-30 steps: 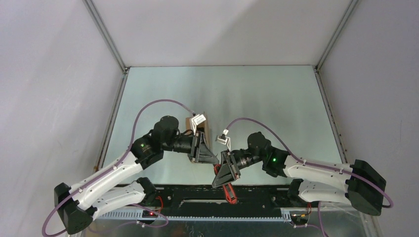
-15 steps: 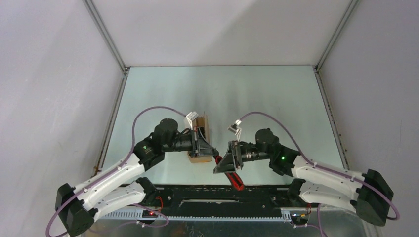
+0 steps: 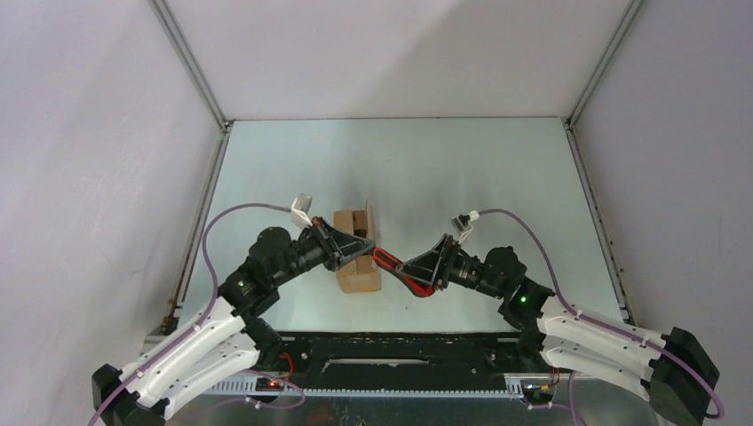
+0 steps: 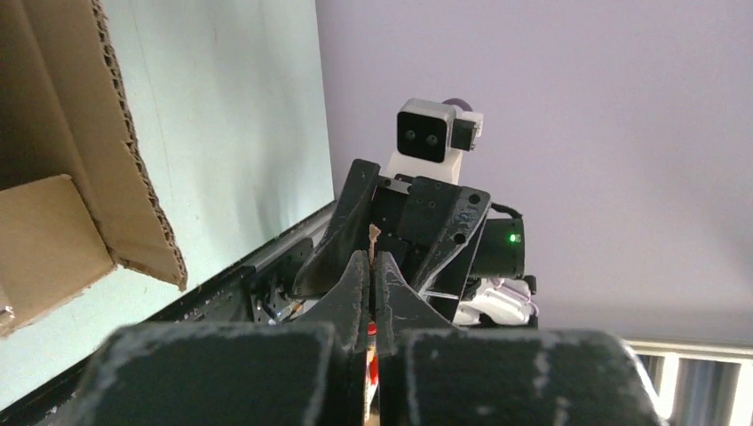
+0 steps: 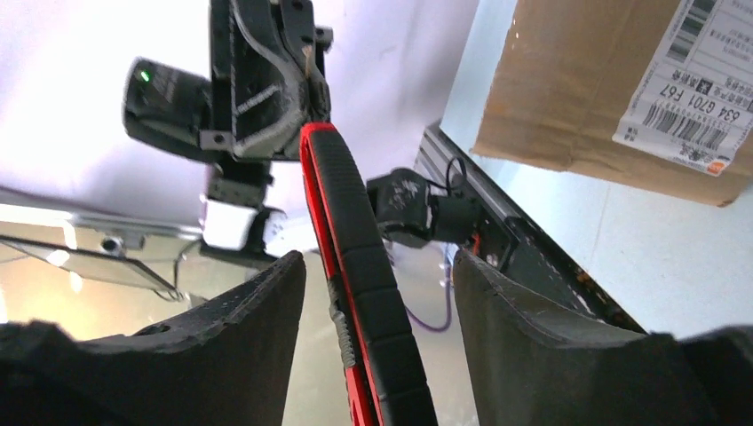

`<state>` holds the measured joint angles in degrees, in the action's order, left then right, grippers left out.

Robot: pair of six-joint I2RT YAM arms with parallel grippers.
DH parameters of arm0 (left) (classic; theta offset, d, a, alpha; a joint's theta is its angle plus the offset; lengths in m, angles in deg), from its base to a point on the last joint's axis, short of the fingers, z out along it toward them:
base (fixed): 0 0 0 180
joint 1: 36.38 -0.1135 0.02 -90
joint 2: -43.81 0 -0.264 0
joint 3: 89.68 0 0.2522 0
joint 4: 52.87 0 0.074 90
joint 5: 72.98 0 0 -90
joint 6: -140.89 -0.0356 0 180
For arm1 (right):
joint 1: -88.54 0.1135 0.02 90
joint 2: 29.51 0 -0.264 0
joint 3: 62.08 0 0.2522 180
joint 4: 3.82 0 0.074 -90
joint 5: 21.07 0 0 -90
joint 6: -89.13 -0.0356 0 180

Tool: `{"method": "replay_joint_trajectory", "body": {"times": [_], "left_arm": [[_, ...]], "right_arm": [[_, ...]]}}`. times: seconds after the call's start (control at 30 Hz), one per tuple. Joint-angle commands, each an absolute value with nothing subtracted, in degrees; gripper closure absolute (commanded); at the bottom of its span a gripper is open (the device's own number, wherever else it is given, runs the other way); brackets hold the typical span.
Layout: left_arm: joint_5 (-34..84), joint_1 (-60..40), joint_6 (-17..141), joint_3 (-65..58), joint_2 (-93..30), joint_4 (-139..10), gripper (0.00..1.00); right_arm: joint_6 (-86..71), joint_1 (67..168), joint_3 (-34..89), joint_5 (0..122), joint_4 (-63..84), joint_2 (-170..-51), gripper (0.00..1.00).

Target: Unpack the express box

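One knife (image 3: pixel 392 264) — left end effector (image 3: pixel 369 251) clamps it.

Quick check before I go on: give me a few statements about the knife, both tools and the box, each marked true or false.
1. The left tool is shut on the knife. True.
2. The right tool clamps the knife. False: its fingers stand apart, with a gap on each side of the knife.
3. A flap of the box stands open. True.
4. No view shows the box's label. False: the right wrist view shows the label on its side.
5. The knife lies on the table. False: it is held up between the two tools.
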<state>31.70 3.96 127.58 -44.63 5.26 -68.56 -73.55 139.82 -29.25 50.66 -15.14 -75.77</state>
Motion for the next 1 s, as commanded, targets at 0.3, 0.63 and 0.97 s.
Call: {"method": "replay_joint_trajectory", "body": {"times": [0.3,0.63,0.97], "left_arm": [[19.91,3.1,132.36,-49.31,11.89,-65.45,1.0],[19.09,2.9,131.21,-48.8,11.58,-64.31,1.0],[17.2,4.88,134.49,-52.11,12.06,-61.16,1.0]], "right_arm": [[-78.44,143.71,-29.33,62.43,-26.25,-77.11,0.39],[-79.9,145.56,-31.42,64.47,-27.95,-76.68,0.37],[-79.64,148.55,-28.63,70.41,-33.23,-82.58,0.47]]}}
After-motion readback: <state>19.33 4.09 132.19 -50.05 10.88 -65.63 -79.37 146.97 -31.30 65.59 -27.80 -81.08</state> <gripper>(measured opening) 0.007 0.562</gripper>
